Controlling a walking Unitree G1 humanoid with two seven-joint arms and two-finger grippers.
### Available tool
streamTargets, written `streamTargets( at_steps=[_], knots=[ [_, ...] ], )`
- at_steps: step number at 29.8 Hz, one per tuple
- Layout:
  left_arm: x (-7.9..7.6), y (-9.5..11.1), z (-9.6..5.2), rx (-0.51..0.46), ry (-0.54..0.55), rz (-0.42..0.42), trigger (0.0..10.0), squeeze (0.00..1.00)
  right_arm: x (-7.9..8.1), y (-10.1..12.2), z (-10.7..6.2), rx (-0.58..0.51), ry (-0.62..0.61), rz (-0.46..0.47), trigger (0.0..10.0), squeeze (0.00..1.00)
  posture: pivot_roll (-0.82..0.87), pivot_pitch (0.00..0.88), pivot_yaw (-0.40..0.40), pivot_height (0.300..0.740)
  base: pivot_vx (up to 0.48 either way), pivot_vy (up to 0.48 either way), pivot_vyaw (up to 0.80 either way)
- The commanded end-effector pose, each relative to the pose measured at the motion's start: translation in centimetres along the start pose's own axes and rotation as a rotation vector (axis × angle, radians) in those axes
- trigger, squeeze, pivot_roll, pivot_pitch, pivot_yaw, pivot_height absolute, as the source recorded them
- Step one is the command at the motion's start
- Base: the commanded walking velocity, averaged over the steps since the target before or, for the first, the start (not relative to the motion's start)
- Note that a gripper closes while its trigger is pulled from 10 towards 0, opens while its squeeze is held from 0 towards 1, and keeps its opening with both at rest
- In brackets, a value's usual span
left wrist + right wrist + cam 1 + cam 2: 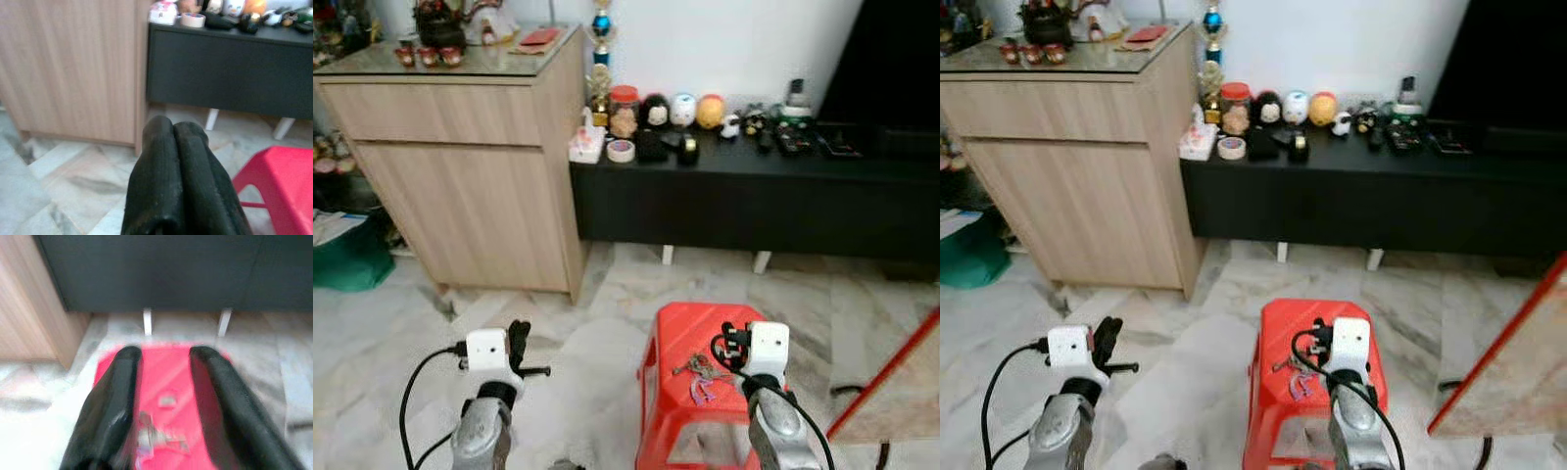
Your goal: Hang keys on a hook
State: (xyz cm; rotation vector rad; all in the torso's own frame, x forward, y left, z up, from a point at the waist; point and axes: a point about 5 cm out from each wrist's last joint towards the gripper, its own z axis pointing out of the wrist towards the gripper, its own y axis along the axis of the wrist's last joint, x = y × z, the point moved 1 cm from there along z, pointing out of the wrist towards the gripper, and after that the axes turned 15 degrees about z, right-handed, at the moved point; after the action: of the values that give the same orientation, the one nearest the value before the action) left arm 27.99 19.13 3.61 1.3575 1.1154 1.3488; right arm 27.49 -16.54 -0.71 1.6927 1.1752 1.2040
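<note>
A bunch of keys (pixel 698 376) with a purple tag lies on top of a red plastic stool (pixel 677 333) on the marble floor. My right gripper (pixel 165 355) hovers just above the stool, fingers open, with the keys (pixel 155 434) lying between and below them. The right wrist camera box (pixel 767 348) sits right beside the keys. My left gripper (pixel 174 128) is held low over the floor to the left of the stool, its two black fingers (pixel 156 161) pressed together with nothing in them.
A light wooden cabinet (pixel 475 157) stands at the left. A long black low console (pixel 754 201) runs along the white wall, holding jars, figurines and a tape roll (pixel 621 150). A green bag (pixel 352 255) is at far left; a red-edged board (pixel 891 387) leans at right.
</note>
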Motion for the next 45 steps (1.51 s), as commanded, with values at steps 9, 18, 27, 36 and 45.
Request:
streamTargets(
  at_steps=[9, 18, 27, 36, 45],
  knots=[
    [0.6, -0.9, -0.6, 0.05, 0.023, 0.002, 10.0, 0.0, 0.9, 1.0, 0.9, -0.01, 0.014, 0.0, 10.0, 0.0, -0.02, 0.008, 0.002, 0.651, 0.0, 0.0, 0.0],
    [0.8, -0.8, -0.5, 0.052, 0.025, 0.007, 10.0, 0.0, 0.8, 0.6, 1.0, 0.02, -0.006, -0.003, 10.0, 0.0, -0.01, 0.012, 0.002, 0.642, 0.0, 0.0, 0.0],
    [0.6, -0.7, -0.1, 0.061, 0.025, 0.012, 10.0, 0.0, 0.5, 0.9, 1.1, 0.004, -0.026, 0.0, 10.0, 0.0, -0.01, 0.027, 0.001, 0.613, 0.0, 0.0, 0.0],
    [0.7, -0.6, 0.3, 0.072, 0.026, 0.026, 10.0, 0.0, 0.5, 1.1, 1.3, 0.006, -0.032, -0.001, 10.0, 0.0, 0.0, 0.029, -0.003, 0.613, 0.0, 0.0, 0.0],
    [0.4, -0.5, 0.5, 0.075, 0.013, 0.018, 10.0, 0.0, 0.4, 1.2, 1.4, 0.001, -0.033, 0.004, 10.0, 0.0, 0.0, 0.033, -0.003, 0.613, 0.0, 0.0, 0.0]
  ],
)
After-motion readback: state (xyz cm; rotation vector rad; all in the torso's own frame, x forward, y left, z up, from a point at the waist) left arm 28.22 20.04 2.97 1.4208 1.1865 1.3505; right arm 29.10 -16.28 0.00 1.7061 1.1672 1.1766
